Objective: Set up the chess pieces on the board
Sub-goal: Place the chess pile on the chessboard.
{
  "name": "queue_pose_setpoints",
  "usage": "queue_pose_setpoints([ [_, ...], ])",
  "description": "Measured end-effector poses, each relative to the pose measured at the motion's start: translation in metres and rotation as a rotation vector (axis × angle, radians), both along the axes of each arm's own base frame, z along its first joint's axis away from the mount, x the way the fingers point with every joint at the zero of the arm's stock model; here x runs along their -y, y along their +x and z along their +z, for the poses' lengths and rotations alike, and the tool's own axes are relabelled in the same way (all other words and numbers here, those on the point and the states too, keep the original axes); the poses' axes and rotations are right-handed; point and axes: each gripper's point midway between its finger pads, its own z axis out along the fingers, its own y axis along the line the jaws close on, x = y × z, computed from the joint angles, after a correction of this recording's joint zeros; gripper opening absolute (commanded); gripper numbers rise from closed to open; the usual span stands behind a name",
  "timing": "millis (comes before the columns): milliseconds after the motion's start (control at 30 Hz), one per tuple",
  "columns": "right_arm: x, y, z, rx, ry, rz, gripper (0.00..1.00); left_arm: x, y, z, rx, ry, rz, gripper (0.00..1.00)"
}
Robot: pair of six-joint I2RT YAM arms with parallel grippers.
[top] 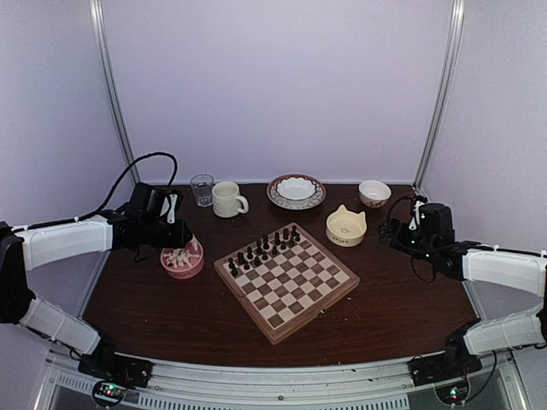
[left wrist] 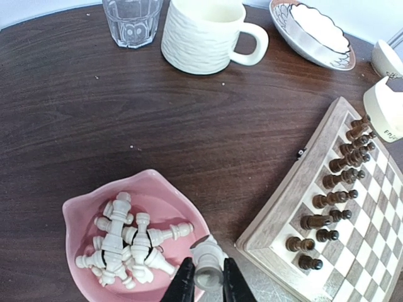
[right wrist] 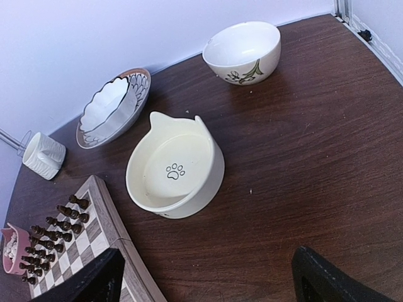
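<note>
Several cream-white chess pieces (left wrist: 119,242) lie heaped in a pink bowl (left wrist: 79,211), which sits left of the board (top: 286,282). My left gripper (left wrist: 206,280) is shut on one white chess piece (left wrist: 209,263), held just above the bowl's right rim. The wooden board (left wrist: 283,214) carries only dark pieces (left wrist: 334,198) in two rows on its far side. My right gripper (right wrist: 204,277) hangs open and empty over the bare table to the right of the board, near a cream paw-print bowl (right wrist: 173,167).
Along the back stand a clear glass (top: 202,190), a ribbed cream mug (top: 227,199), a scalloped patterned bowl (top: 296,190) and a small white flowered bowl (top: 373,192). The paw-print bowl (top: 345,226) sits just beyond the board's right corner.
</note>
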Motion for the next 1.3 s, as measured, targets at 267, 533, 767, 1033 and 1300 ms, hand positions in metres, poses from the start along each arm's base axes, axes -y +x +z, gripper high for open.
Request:
queue_pose_setpoints([
  [267, -0.015, -0.001, 0.001, 0.005, 0.022, 0.079, 0.91, -0.006, -0.006, 0.005, -0.002, 0.008, 0.020, 0.17],
  [533, -0.088, -0.012, 0.018, 0.070, 0.018, 0.364, 0.84, 0.014, -0.022, 0.008, -0.050, -0.108, -0.066, 0.17],
  [767, -0.160, -0.053, 0.042, 0.192, -0.028, 0.636, 0.81, 0.050, -0.043, 0.015, -0.087, -0.220, -0.194, 0.18],
  [1033, -0.209, -0.100, 0.056, 0.320, -0.117, 0.821, 0.81, 0.112, -0.083, 0.018, -0.112, -0.265, -0.401, 0.18],
  [1300, -0.215, -0.097, 0.060, 0.350, -0.163, 0.825, 0.79, 0.167, -0.118, 0.020, -0.112, -0.253, -0.595, 0.18],
])
